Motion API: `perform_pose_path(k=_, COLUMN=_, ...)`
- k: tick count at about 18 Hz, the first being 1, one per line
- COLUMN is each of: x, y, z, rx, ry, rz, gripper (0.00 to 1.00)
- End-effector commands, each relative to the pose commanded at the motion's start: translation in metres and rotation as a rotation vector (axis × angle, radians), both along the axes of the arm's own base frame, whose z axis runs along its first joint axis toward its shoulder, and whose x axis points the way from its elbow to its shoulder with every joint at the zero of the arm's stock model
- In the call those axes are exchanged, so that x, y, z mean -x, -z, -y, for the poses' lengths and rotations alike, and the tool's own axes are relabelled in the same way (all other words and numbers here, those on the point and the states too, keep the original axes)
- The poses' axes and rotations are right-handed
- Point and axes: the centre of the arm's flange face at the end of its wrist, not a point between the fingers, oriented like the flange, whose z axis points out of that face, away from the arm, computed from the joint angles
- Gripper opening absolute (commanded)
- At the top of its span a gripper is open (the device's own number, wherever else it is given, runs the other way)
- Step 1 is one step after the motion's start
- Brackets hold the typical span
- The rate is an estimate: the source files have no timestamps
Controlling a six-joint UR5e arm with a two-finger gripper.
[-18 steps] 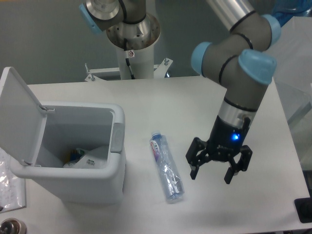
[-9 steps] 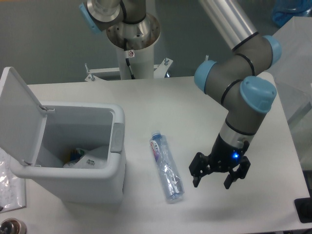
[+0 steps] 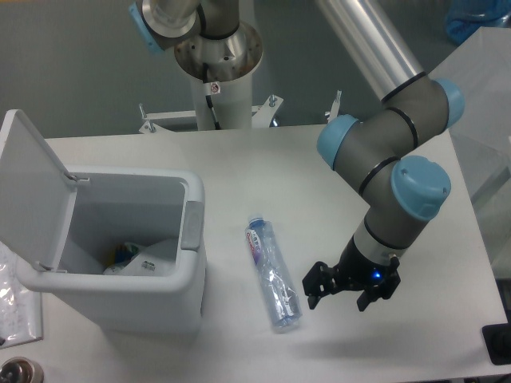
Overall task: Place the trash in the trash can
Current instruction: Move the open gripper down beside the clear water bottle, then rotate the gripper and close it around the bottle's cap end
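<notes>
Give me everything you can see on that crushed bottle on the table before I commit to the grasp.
The crushed bottle is clear plastic, flattened and creased, lying on its side on the white table. A red-blue label wraps the end farther from the camera; a blue part shows at the near end. It runs roughly away from the camera, slightly slanted, between the trash can and the gripper. Nothing but the table touches it; the open gripper is just to its right, apart from it.

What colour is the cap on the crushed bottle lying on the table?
Blue. The cap tops the crushed bottle, at the end farthest from the camera; the fixed camera shows it clearly.
</notes>
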Motion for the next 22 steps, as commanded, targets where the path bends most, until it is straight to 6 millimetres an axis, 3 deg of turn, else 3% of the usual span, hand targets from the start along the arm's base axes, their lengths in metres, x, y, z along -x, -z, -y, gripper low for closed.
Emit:
perform_pose_path(k=5, x=-0.002, y=0.013, z=-0.005, rx=0.061, ry=0.022, rz=0.023, gripper=1.00)
perform_pose_path(k=9, x=-0.016, y=0.032, z=-0.014, rx=0.138, ry=0.054, rz=0.026, gripper=1.00)
perform_pose_path(k=12, x=-0.031, y=0.035, z=-0.030, rx=0.136, ry=0.078, rz=0.031, gripper=1.00)
perform_pose_path(k=16, x=-0.042, y=0.062, z=-0.041, rx=0.169, ry=0.092, rz=0.061, gripper=1.00)
perform_pose_path(k=19, x=-0.047, y=0.066, z=-0.044, rx=0.185, ry=0.096, rz=0.061, gripper=1.00)
perform_pose_path(k=22, x=-0.052, y=0.084, z=-0.050, rx=0.226, ry=0.095, rz=0.064, gripper=1.00)
